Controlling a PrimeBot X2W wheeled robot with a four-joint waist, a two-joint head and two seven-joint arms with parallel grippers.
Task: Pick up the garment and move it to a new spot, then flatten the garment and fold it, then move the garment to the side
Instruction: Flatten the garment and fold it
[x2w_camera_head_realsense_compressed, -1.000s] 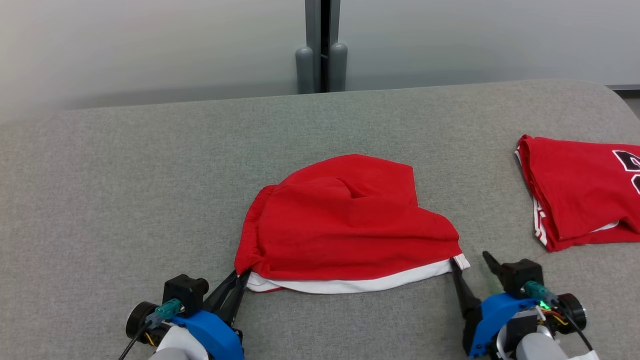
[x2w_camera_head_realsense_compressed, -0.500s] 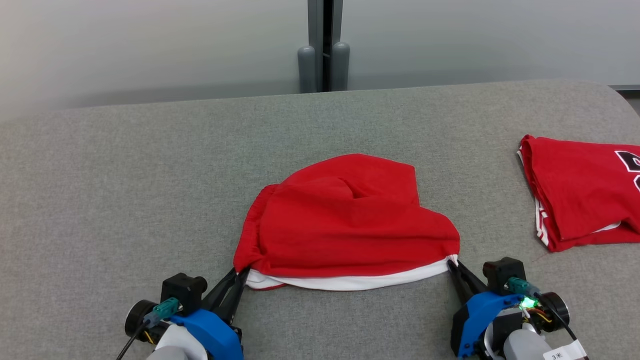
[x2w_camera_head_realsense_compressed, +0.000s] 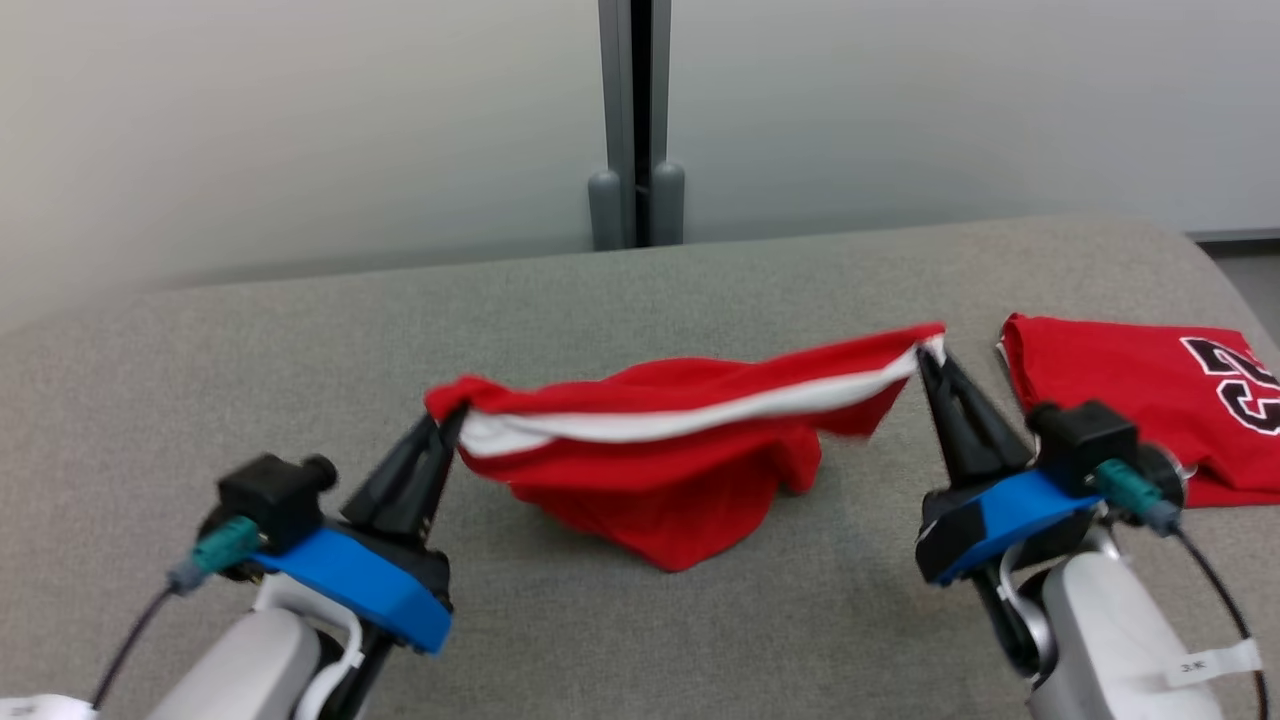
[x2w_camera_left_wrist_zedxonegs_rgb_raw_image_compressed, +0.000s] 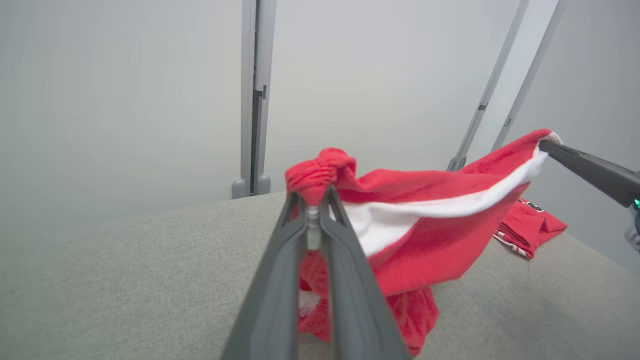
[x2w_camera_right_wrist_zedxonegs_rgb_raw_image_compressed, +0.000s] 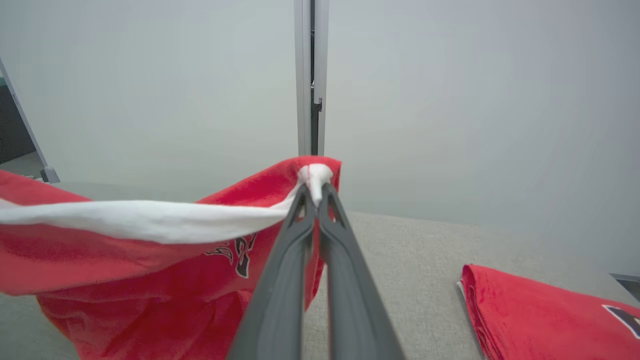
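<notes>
The garment (x2w_camera_head_realsense_compressed: 680, 470) is red with a white band and hangs stretched between my two grippers above the grey table (x2w_camera_head_realsense_compressed: 600, 300). My left gripper (x2w_camera_head_realsense_compressed: 447, 415) is shut on its left corner, a bunched red end (x2w_camera_left_wrist_zedxonegs_rgb_raw_image_compressed: 315, 175). My right gripper (x2w_camera_head_realsense_compressed: 928, 352) is shut on its right corner, where the white band ends (x2w_camera_right_wrist_zedxonegs_rgb_raw_image_compressed: 314, 179). The cloth sags in the middle, and its lowest part (x2w_camera_head_realsense_compressed: 672, 545) still touches the table. A dark printed mark (x2w_camera_right_wrist_zedxonegs_rgb_raw_image_compressed: 240, 250) shows on the garment in the right wrist view. My right gripper's fingers (x2w_camera_left_wrist_zedxonegs_rgb_raw_image_compressed: 590, 170) show at the right of the left wrist view.
A second red garment (x2w_camera_head_realsense_compressed: 1130, 390) with black numerals lies folded at the table's right end, close beside my right gripper; it also appears as a red garment (x2w_camera_right_wrist_zedxonegs_rgb_raw_image_compressed: 540, 315) in the right wrist view. A pale wall with a grey post (x2w_camera_head_realsense_compressed: 632, 120) stands behind the table.
My right gripper closed on the garment's right corner. Both grippers then rose and lifted the near edge off the table. The head camera has shifted as well.
</notes>
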